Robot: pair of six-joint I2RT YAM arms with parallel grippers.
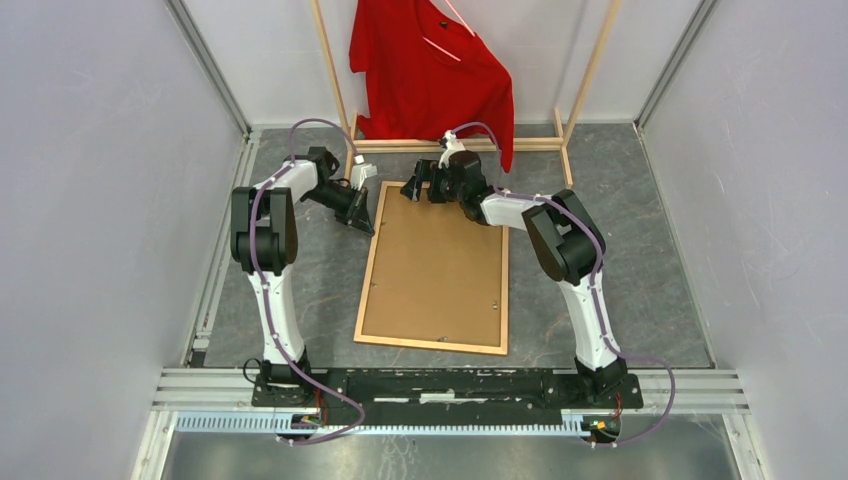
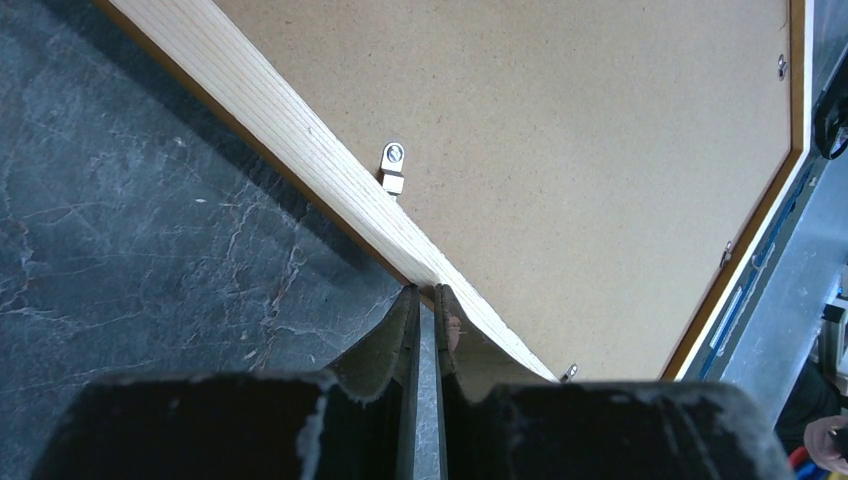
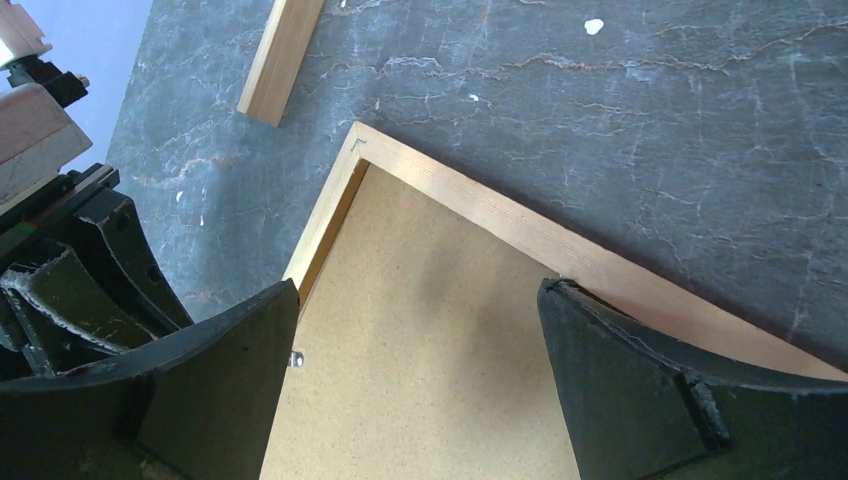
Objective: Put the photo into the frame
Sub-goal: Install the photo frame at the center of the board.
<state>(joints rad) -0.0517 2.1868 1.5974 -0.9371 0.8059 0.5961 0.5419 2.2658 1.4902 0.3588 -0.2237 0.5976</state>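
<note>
The frame (image 1: 431,345) lies mid-picture, backing board (image 1: 435,262) in it and no photo visible. The left gripper (image 2: 425,293), closed and empty, touches its left rail. The right gripper (image 3: 418,290) hangs wide open above its upper edge.

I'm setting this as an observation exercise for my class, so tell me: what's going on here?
Two robot arms are working on a wooden picture frame that lies face down on the dark table, with its brown backing board showing. The left gripper is shut, its tips against the frame's left rail near the far corner. The right gripper hangs open over the frame's far end, holding nothing. The photo is not in view.
</note>
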